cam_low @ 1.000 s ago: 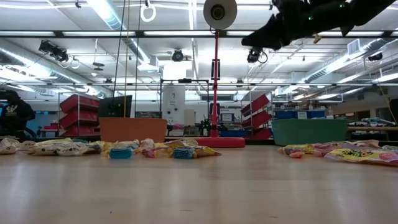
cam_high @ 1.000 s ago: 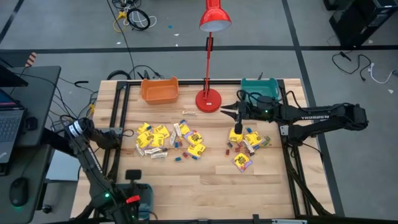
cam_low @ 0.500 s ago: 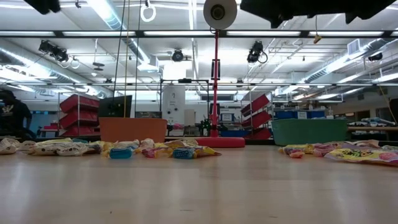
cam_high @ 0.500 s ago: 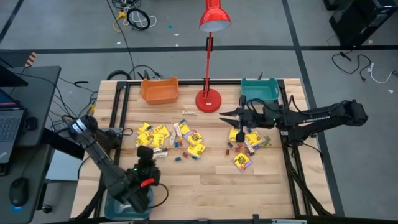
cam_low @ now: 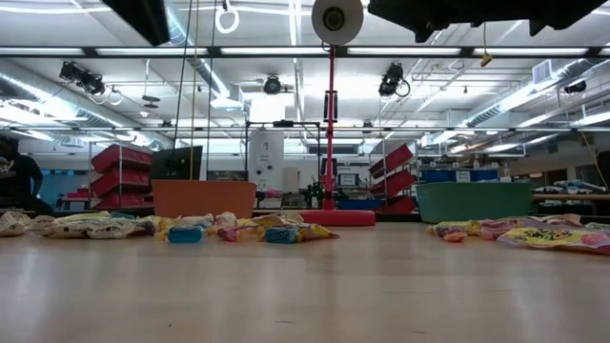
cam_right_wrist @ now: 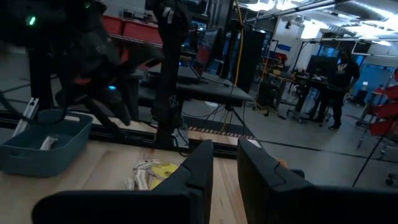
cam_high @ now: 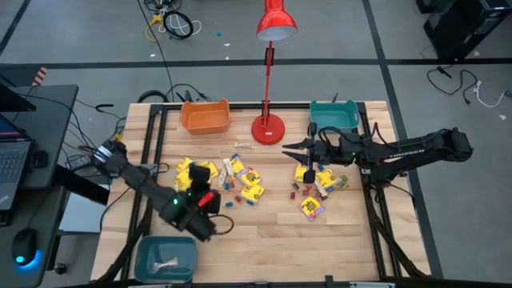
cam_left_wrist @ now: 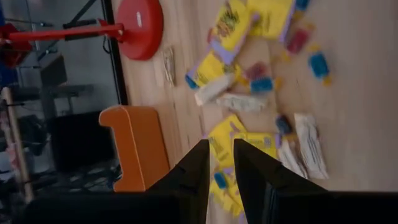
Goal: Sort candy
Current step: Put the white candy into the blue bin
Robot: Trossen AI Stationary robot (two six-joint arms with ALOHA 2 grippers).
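The candy lies in two piles on the wooden table: a left pile and a right pile, also seen in the low view as a left pile and a right pile. There are yellow packets, pale bars and small red and blue pieces. My left gripper hangs above the near edge of the left pile and slants down toward it. Its fingers stand a narrow gap apart with nothing between them. My right gripper is level above the far side of the right pile, a narrow empty gap between its fingers.
An orange bin and a teal bin stand at the far edge, with a red lamp's base between them. A blue-grey bin at the near left corner holds a pale bar. Bare wood lies near the front edge.
My left gripper has swung from above the near-left bin toward the far edge and right, to the left candy pile, turning as it went. My right gripper rose a little and tipped up slightly from nearly level to level, then kept still. The candy has not moved.
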